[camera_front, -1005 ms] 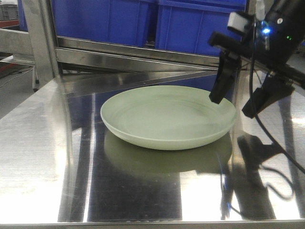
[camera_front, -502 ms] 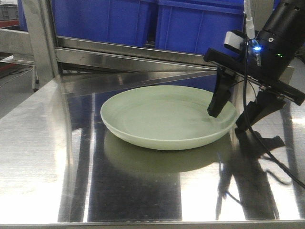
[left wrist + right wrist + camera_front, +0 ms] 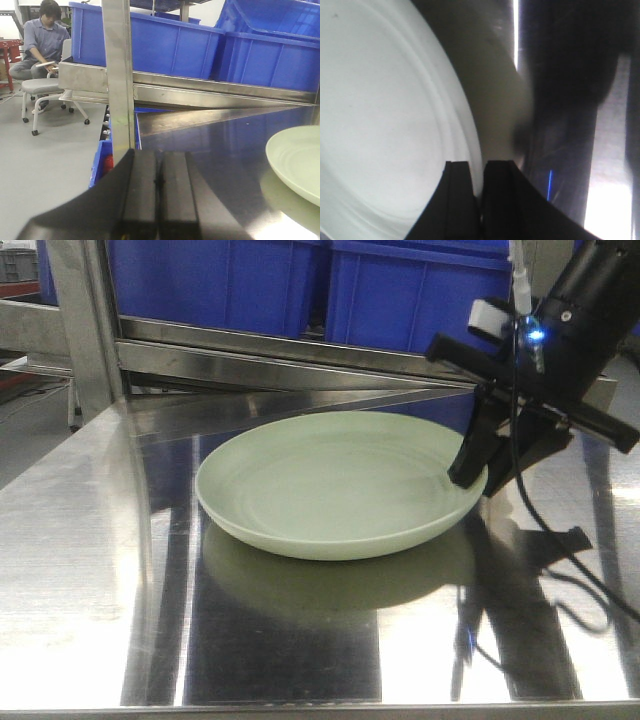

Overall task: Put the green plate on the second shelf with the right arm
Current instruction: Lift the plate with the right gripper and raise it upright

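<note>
Clamping: the right pincer [image 3: 468, 476] is closed on the rim of the round, shallow, pale sage-green plate [image 3: 330, 490]; in the wrist view the rim is pinched between jaws that are almost together.
Change: a moment ago the jaws stood apart astride that rim; they have since been shut, and the plate has been nudged slightly to the pincer's left.
Meaning: the grasp is judged made; lifting and carrying to the shelf are not yet done.
Plate: spread out to the left of the right pincer, resting on the worktop.
Left pincer [image 3: 159, 200]: jaws together, nothing held, with the plate well off to its right.
Surface: a polished stainless-steel worktop [image 3: 90, 570], mirror-bright and judged slippery.
Room: beyond the pincers, a steel shelf rail [image 3: 280, 352] carries blue plastic crates [image 3: 400, 290]; a seated person in a grey shirt [image 3: 42, 40] is seen far off.
</note>
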